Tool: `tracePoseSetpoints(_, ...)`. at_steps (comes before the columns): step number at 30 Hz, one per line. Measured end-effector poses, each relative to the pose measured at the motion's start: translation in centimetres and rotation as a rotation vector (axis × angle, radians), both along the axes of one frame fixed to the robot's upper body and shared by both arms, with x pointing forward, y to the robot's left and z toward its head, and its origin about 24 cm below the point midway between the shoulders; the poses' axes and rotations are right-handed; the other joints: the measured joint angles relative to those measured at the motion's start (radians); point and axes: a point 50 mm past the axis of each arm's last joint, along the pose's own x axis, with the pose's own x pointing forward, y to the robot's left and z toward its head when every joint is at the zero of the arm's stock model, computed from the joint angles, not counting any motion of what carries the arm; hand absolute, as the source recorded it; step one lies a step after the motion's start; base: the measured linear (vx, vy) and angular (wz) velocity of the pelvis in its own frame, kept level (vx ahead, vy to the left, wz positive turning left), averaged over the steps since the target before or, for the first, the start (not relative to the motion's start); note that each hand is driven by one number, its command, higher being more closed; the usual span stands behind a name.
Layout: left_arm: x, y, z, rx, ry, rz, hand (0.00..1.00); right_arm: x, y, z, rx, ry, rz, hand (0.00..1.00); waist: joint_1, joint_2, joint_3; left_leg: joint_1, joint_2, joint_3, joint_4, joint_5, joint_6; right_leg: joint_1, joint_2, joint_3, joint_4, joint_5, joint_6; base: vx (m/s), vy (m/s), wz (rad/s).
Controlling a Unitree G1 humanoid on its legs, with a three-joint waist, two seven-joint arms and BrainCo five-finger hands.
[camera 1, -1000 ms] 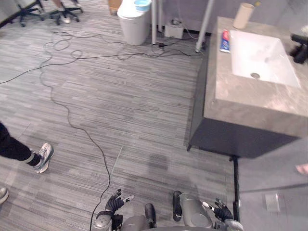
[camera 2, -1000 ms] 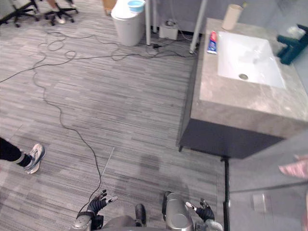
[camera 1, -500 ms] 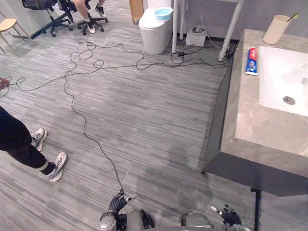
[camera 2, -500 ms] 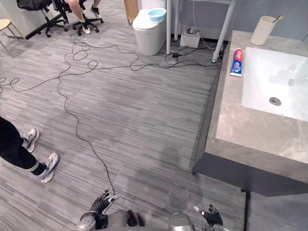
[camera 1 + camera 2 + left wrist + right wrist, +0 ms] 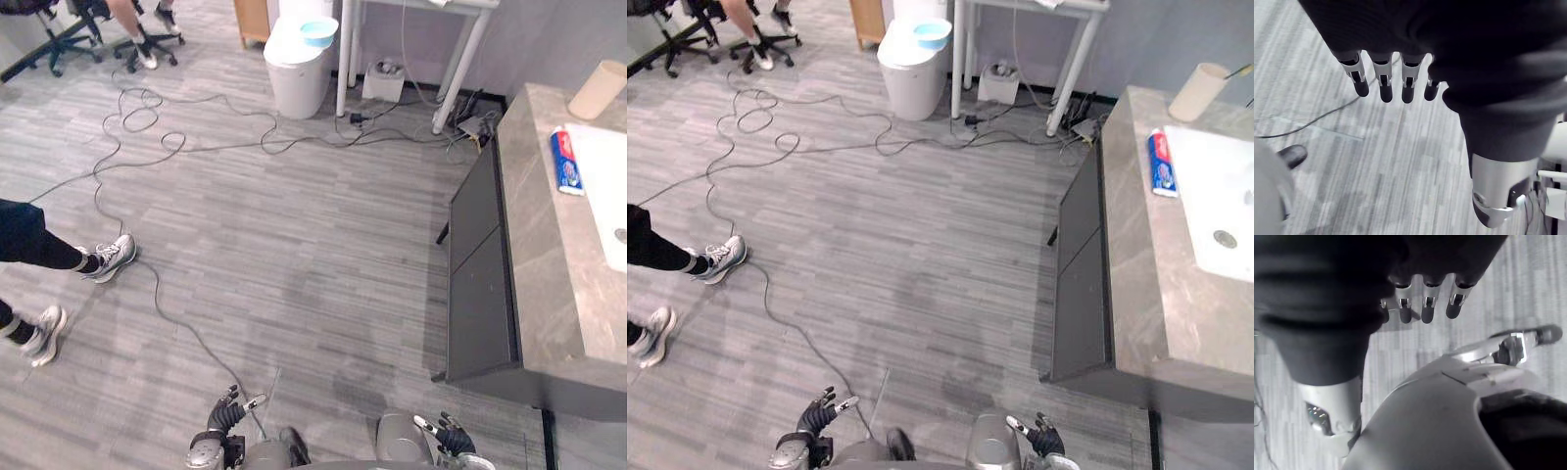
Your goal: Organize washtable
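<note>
A person's legs in pale sneakers stand well off to the left of the left hand. Far ahead of it, a white toilet carries a blue bowl, just beside a white table leg.

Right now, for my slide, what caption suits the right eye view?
Left hand and right hand hang open; the washtable at right holds a toothpaste tube and a cup.
</note>
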Motion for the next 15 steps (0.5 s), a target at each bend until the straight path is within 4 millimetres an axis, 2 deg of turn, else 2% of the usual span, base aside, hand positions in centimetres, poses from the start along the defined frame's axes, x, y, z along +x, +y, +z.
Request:
tracePoseSetpoints(1, 0.1, 0.0, 0.0, 0.000, -0.003, -0.001, 0.00, 0.2, 0.0, 0.1, -0.003, -0.005, 0.009, 0.00, -0.009, 0.002, 0.001, 0.012, 0.003, 0.002, -0.008, -0.005, -0.009, -0.008, 0.009, -0.046, -0.091, 0.029, -0.012, 0.47, 0.015, 0.14)
tracePoseSetpoints(2, 0.3, -0.1, 0.1, -0.001, -0.006, -0.004, 0.00, 0.5, 0.0, 0.1, -0.004, -0.010, 0.018, 0.00, -0.017, 0.005, 0.003, 0.036, 0.005, 0.004, -0.021, -0.012, -0.026, -0.015, 0.023, -0.102, -0.218, 0.084, -0.019, 0.54, -0.005, 0.14)
tracePoseSetpoints(3, 0.2, -0.1, 0.1, 0.000, -0.005, -0.007, 0.00, 0.5, 0.2, 0.1, -0.003, -0.008, 0.026, 0.00, -0.022, 0.002, 0.003, 0.075, 0.004, 0.006, -0.040, -0.024, -0.062, -0.010, 0.042, -0.155, -0.371, 0.171, -0.027, 0.70, -0.045, 0.12)
tracePoseSetpoints(4, -0.2, -0.1, -0.1, -0.001, 0.008, -0.006, 0.00, 0.1, 0.2, 0.0, -0.003, 0.001, 0.028, 0.00, -0.032, -0.009, -0.003, 0.116, -0.008, 0.006, -0.057, -0.041, -0.102, -0.008, 0.049, -0.178, -0.442, 0.246, -0.055, 0.62, -0.067, 0.09)
tracePoseSetpoints(5, -0.5, -0.4, -0.3, -0.007, 0.018, -0.009, 0.00, 0.0, 0.0, 0.0, -0.009, 0.006, 0.025, 0.00, -0.038, -0.002, -0.004, 0.147, 0.000, 0.004, -0.068, -0.048, -0.118, -0.002, 0.049, -0.169, -0.419, 0.314, -0.105, 0.65, -0.080, -0.13)
tracePoseSetpoints(6, -0.7, -0.9, -0.5, -0.022, 0.024, -0.013, 0.00, -0.1, -0.5, 0.1, -0.015, 0.005, 0.005, 0.00, -0.035, 0.019, -0.010, 0.175, 0.019, 0.017, -0.057, -0.032, -0.167, -0.018, 0.052, -0.165, -0.327, 0.323, -0.133, 0.64, -0.126, -0.29)
tracePoseSetpoints(7, -0.7, -0.9, -0.5, -0.022, 0.026, -0.013, 0.00, -0.1, -0.7, 0.1, -0.016, 0.003, -0.005, 0.00, -0.036, 0.028, -0.015, 0.164, 0.042, 0.025, 0.002, -0.012, -0.205, -0.031, 0.051, -0.162, -0.270, 0.277, -0.168, 0.63, -0.158, -0.40)
tracePoseSetpoints(8, -0.7, -1.0, -0.5, -0.018, 0.028, -0.020, 0.00, -0.2, -0.8, 0.1, -0.017, 0.003, -0.012, 0.00, -0.040, 0.033, -0.013, 0.110, 0.095, 0.018, 0.173, 0.021, -0.255, -0.022, 0.055, -0.152, -0.228, 0.215, -0.164, 0.60, -0.239, -0.26)
tracePoseSetpoints(9, -0.5, -1.0, -0.5, -0.018, 0.025, -0.023, 0.00, -0.3, -0.8, 0.1, -0.016, 0.009, -0.013, 0.00, -0.040, 0.034, -0.012, 0.071, 0.128, 0.006, 0.287, 0.048, -0.257, -0.006, 0.065, -0.142, -0.225, 0.200, -0.168, 0.60, -0.242, -0.37)
tracePoseSetpoints(10, -0.3, -1.2, -0.5, -0.020, 0.023, -0.027, 0.00, -0.4, -0.9, -0.1, -0.016, 0.024, -0.011, 0.00, -0.033, 0.038, -0.009, 0.001, 0.191, -0.033, 0.527, 0.069, -0.266, 0.058, 0.105, -0.124, -0.252, 0.185, -0.173, 0.60, -0.219, -0.56)
tracePoseSetpoints(11, -0.5, -1.4, -0.6, -0.025, 0.028, -0.023, 0.00, -0.5, -0.9, -0.1, -0.016, 0.032, -0.010, 0.00, -0.033, 0.036, -0.006, -0.030, 0.221, -0.050, 0.663, 0.066, -0.261, 0.128, 0.146, -0.096, -0.300, 0.183, -0.173, 0.55, -0.161, -0.96)
tracePoseSetpoints(12, -0.7, -1.6, -0.7, -0.033, 0.032, -0.017, 0.00, -0.5, -0.9, -0.1, -0.017, 0.031, -0.011, 0.00, -0.031, 0.019, 0.002, -0.057, 0.219, -0.062, 0.758, 0.054, -0.247, 0.237, 0.179, -0.056, -0.374, 0.184, -0.172, 0.48, -0.113, -1.16)
tracePoseSetpoints(14, -0.8, -1.8, -0.7, -0.042, 0.026, -0.011, 0.00, -0.2, -1.1, 0.1, -0.019, 0.012, -0.016, 0.00, -0.026, -0.004, 0.004, -0.126, 0.199, -0.049, 0.755, 0.017, -0.184, 0.334, 0.209, 0.022, -0.454, 0.181, -0.163, 0.41, -0.076, -1.28)
tracePoseSetpoints(15, -0.6, -1.8, -0.5, -0.041, 0.017, -0.009, 0.00, 0.2, -1.3, 0.3, -0.028, -0.004, -0.013, 0.00, -0.004, -0.007, 0.006, -0.188, 0.185, -0.059, 0.694, -0.005, -0.145, 0.360, 0.229, 0.099, -0.479, 0.172, -0.147, 0.34, 0.006, -1.43)
